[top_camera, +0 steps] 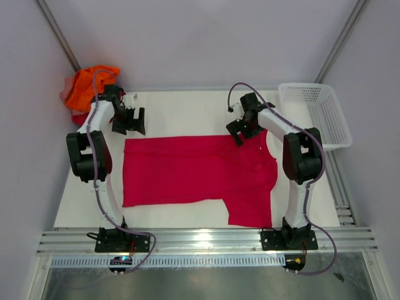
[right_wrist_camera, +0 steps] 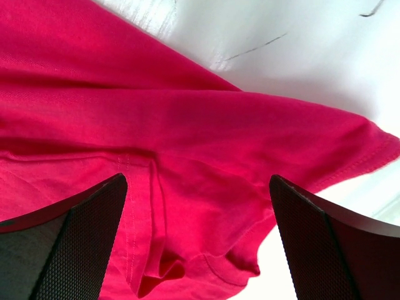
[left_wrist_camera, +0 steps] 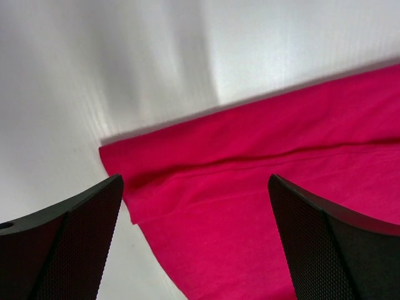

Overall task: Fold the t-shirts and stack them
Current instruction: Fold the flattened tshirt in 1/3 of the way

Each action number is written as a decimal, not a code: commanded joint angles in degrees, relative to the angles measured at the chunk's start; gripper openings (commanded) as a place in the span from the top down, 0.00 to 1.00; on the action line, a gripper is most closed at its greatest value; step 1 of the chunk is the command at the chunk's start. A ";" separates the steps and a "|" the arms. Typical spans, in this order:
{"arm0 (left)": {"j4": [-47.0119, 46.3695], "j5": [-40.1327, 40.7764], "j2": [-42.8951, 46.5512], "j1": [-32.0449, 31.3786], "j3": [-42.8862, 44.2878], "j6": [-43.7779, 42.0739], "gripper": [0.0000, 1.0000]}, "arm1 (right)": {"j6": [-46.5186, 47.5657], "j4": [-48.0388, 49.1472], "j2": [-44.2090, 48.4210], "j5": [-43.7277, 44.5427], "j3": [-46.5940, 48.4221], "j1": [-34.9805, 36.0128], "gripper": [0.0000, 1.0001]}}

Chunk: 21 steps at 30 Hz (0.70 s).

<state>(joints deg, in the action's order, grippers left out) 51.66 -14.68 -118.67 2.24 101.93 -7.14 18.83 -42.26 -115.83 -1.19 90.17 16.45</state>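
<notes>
Both arms hang over the far edge of the crimson t-shirt [top_camera: 194, 172], which lies flat mid-table, collar to the right. The left gripper [top_camera: 129, 120] is spread wide above the far-left corner. The right gripper [top_camera: 240, 132] is just as wide over the far sleeve, and neither holds cloth. A lengthwise fold looks to be in hand (the far edge seems turned in). Next, both must drop and pinch that edge together. The table [top_camera: 181, 109] is white and the walls pale, with the waiting t-shirts [top_camera: 90, 87] far left and a mesh basket [top_camera: 315, 112] far right.

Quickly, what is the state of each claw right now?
Left claw: open, holding nothing, near a corner of the crimson t-shirt.
Right claw: open, holding nothing.
</notes>
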 commanded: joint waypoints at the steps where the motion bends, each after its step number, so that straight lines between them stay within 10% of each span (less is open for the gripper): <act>1: -2.79 -8.95 2.13 5.04 -3.48 3.62 0.01 | -0.64 3.41 3.33 -2.23 -1.66 0.08 0.01; 21: 1.42 -26.97 -0.07 5.76 -7.45 -3.32 0.01 | 0.50 3.68 1.66 -2.85 -2.63 0.08 0.01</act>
<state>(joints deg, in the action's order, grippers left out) 51.13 -35.94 -118.67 7.90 93.56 -8.16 18.96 -40.36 -115.81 -3.25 87.72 16.45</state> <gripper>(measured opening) 0.991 0.993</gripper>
